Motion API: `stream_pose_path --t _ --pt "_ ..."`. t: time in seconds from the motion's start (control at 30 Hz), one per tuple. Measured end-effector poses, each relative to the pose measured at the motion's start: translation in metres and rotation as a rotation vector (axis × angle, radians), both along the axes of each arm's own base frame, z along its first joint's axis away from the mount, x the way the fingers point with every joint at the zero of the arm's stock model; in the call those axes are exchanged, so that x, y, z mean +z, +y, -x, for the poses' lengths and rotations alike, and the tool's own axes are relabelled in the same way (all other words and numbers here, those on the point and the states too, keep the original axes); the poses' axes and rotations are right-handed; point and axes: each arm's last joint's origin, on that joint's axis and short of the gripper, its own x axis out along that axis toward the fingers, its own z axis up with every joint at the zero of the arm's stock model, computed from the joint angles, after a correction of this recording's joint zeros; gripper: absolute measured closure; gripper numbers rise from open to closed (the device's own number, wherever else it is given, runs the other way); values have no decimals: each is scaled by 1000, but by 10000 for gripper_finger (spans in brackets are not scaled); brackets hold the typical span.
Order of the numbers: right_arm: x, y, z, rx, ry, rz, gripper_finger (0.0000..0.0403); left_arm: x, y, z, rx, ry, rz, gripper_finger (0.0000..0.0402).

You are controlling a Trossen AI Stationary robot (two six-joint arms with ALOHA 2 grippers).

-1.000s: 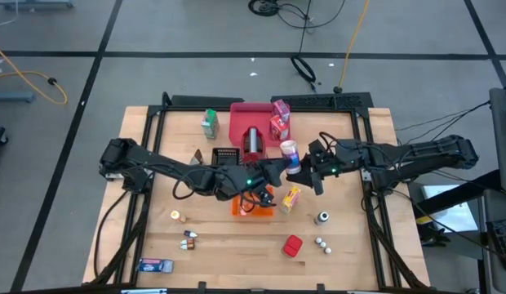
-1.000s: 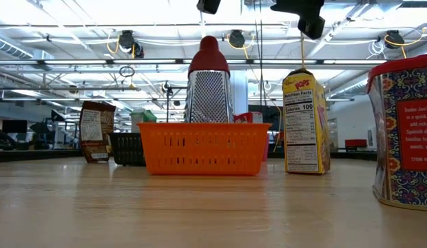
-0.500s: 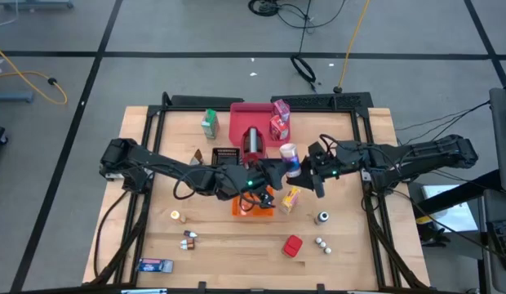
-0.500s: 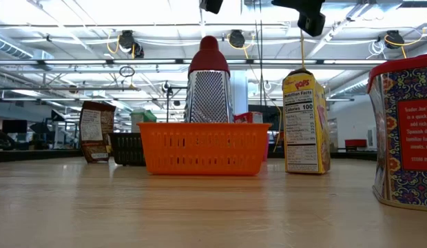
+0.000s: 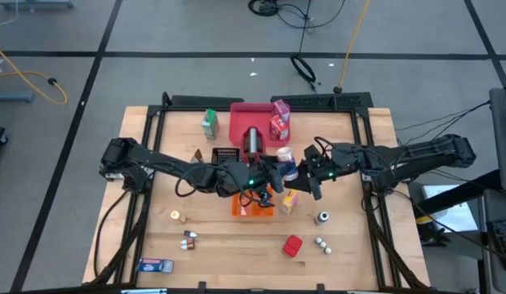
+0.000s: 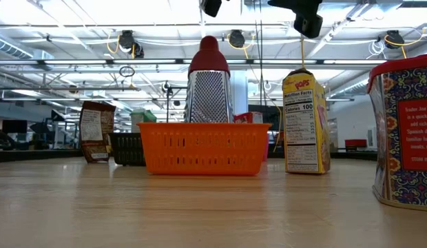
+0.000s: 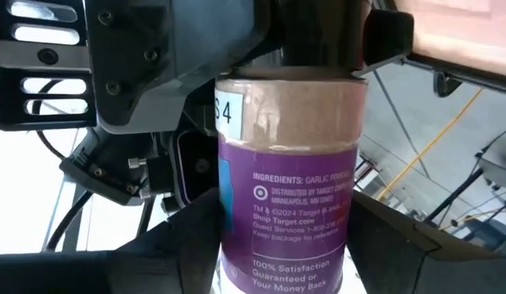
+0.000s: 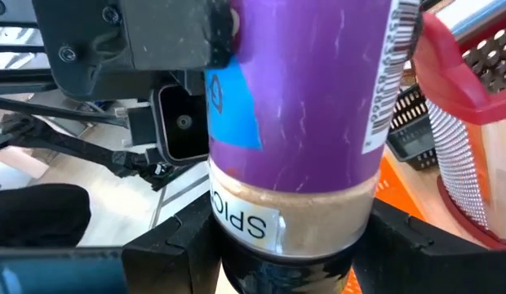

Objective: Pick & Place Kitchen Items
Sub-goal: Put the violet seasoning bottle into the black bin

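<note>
Above the middle of the table (image 5: 351,253), in the high view, both dark arms reach inward and meet over one purple spice jar (image 5: 287,166). The left hand (image 5: 275,174) comes from the left side and the right hand (image 5: 305,170) from the right side, each arm stretched high over the table and almost flat. The jar is held in the air between them, beside the orange basket (image 5: 251,206) and near the yellow packet (image 5: 290,197). The hands cover most of the jar, so only its pale end and a bit of purple can be seen.

In the low view, only the dark under parts of the two arms show at the upper edge, and the jar itself is cut off. The orange basket stands on the table in front of the red-and-silver grater (image 6: 208,81), with the yellow carton (image 6: 306,121) to one side.

In the left wrist view, the purple spice jar (image 7: 287,188) fills the centre. The left hand's own fingers close on its lower part, and the right hand (image 7: 318,41) holds its far end. The lowest part of the label is cut off.

In the right wrist view, the jar (image 8: 306,106) stands between the right hand's fingers (image 8: 424,245), which grip it near the pale end. The left hand (image 8: 155,33) clamps the other end. The grater (image 8: 469,122) is only partly visible behind.
</note>
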Motion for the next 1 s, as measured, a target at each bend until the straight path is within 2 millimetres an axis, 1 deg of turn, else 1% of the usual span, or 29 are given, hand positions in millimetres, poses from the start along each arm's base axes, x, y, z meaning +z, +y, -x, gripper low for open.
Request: stream_pose_path --t 0.1,0.3,0.4,0.53,0.8,1.0 --pt "-1 0 -2 2 1 -3 204 0 1 0 8 1 -1 188" --pt "-1 0 -2 2 -4 -1 204 0 -1 1 16 -4 2 237" --pt "-1 1 -3 3 -3 -2 199 1 -3 1 17 -14 17 254" --pt "-1 1 -3 5 -6 7 189 1 -5 2 35 -21 25 255" --pt "0 0 -3 3 -10 14 191 1 -5 2 89 -50 68 253" --pt "0 0 1 24 2 19 182 2 -3 4 189 -95 107 252"
